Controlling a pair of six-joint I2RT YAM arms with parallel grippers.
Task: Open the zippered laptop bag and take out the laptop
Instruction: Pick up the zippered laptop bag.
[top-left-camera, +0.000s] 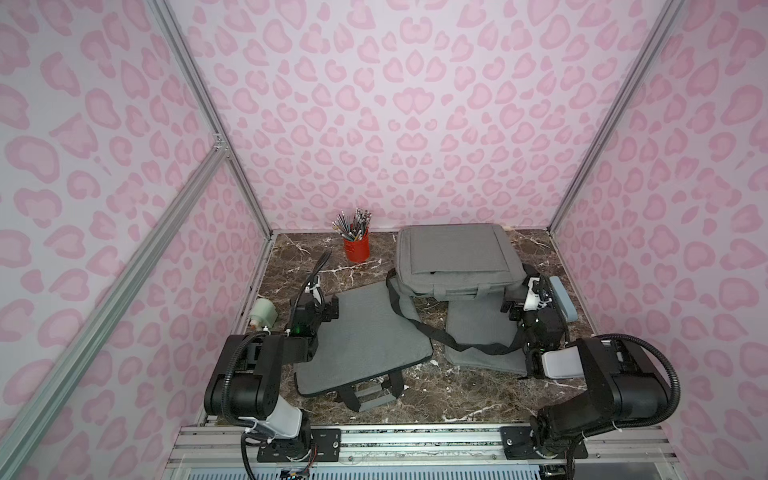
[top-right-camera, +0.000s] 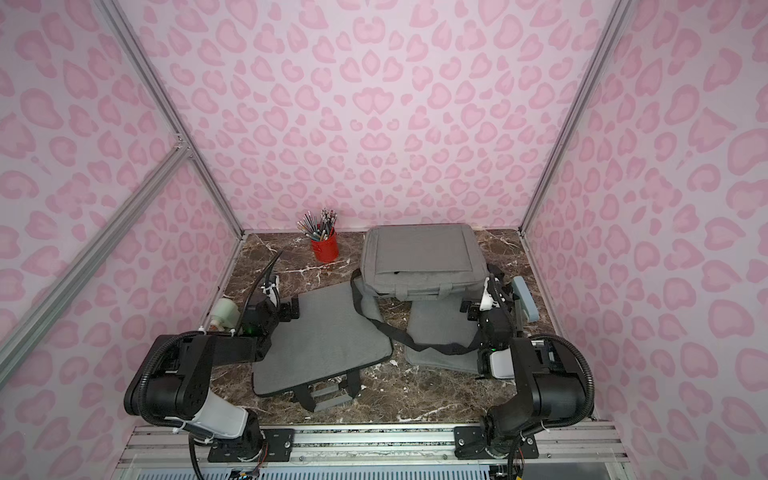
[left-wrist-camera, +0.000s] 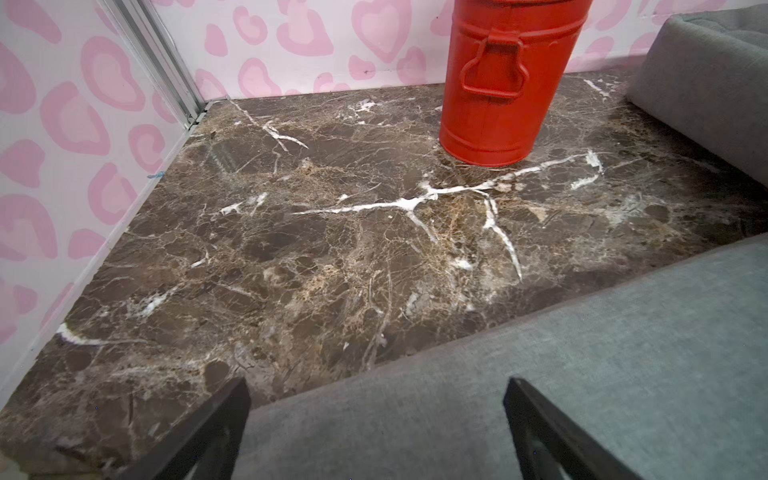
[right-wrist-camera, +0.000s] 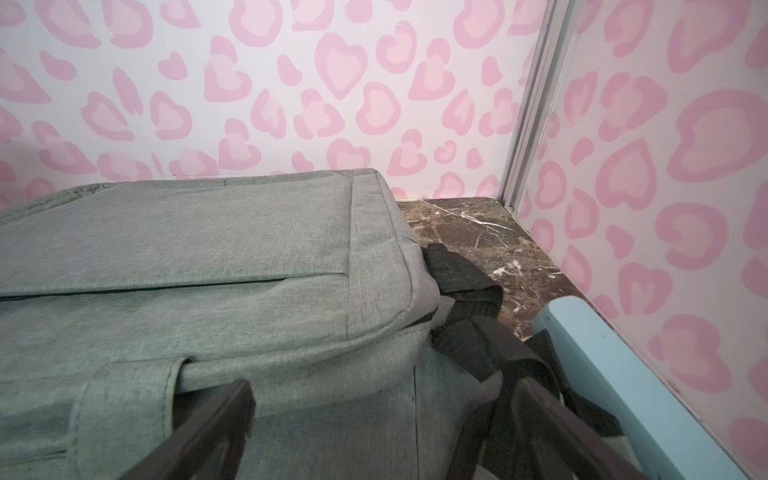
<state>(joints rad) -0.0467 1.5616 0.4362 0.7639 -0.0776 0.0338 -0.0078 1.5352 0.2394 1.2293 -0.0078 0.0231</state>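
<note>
The laptop bag (top-left-camera: 457, 257) lies on the desk (top-left-camera: 419, 395) at the back right, against the rear wall. To its left, also at the back, stands a bucket (top-left-camera: 356, 249) with pencils (top-left-camera: 353, 222) in it. A flat sleeve (top-left-camera: 365, 340) lies nearer the front, left of centre, and a second pad (top-left-camera: 482, 332) lies in front of the bag. The bag's strap (top-left-camera: 436, 332) runs across the desk between them and over that pad. A small jar (top-left-camera: 264, 311) lies at the left edge, beside the left arm.
</note>
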